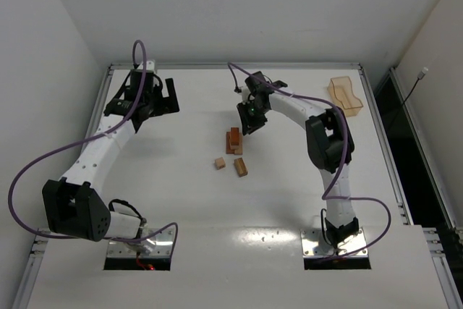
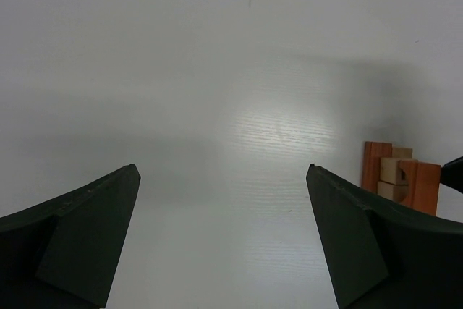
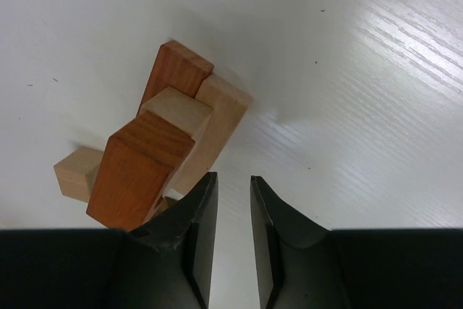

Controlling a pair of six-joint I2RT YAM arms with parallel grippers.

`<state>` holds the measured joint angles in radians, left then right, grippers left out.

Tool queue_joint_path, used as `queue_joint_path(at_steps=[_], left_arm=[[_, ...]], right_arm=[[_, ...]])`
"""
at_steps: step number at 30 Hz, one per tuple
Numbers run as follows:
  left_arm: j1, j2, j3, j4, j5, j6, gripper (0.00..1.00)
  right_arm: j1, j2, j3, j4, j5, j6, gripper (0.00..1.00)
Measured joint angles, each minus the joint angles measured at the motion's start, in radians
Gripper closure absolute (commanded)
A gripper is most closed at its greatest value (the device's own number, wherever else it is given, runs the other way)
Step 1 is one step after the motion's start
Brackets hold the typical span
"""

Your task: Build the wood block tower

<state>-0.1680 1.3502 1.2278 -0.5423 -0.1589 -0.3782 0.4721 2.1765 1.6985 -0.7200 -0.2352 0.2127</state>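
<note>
The wood block tower (image 1: 233, 141) stands at mid-table, a small stack of tan and reddish-orange blocks. The right wrist view shows it close up as the tower (image 3: 166, 142), just left of my right gripper (image 3: 233, 176). That gripper's jaws stand a narrow gap apart with only bare table between them. From above, the right gripper (image 1: 247, 125) hovers just behind and right of the stack. My left gripper (image 1: 173, 97) is far back on the left, wide open and empty. Its wrist view has the left gripper (image 2: 223, 167) over bare table and the tower (image 2: 401, 179) at the right edge.
Two loose blocks lie in front of the stack: a tan cube (image 1: 220, 163) and a reddish-tan block (image 1: 241, 167). A translucent orange tray (image 1: 345, 96) sits at the back right corner. Metal rails edge the table.
</note>
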Motion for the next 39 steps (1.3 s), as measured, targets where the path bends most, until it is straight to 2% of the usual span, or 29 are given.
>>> queue_joint_path(at_steps=[5,9,27,34,39], left_arm=[[0.000,0.000,-0.005,0.007,0.021,0.000,0.00],[0.001,0.000,-0.008,0.009,0.032,0.000,0.00],[0.031,0.000,-0.023,0.018,0.070,-0.003,0.00],[0.031,0.000,-0.037,0.024,0.063,-0.019,0.00],[0.031,-0.006,-0.066,0.031,0.059,-0.024,0.02]], right_arm=[[0.002,0.001,0.011,-0.001,0.000,0.002,0.66],[0.002,0.001,0.016,-0.001,-0.001,0.005,0.62],[0.021,0.015,0.019,-0.001,-0.004,0.005,0.61],[0.021,0.013,0.016,0.001,0.014,0.009,0.71],[0.013,-0.039,-0.053,0.004,0.053,0.018,0.78]])
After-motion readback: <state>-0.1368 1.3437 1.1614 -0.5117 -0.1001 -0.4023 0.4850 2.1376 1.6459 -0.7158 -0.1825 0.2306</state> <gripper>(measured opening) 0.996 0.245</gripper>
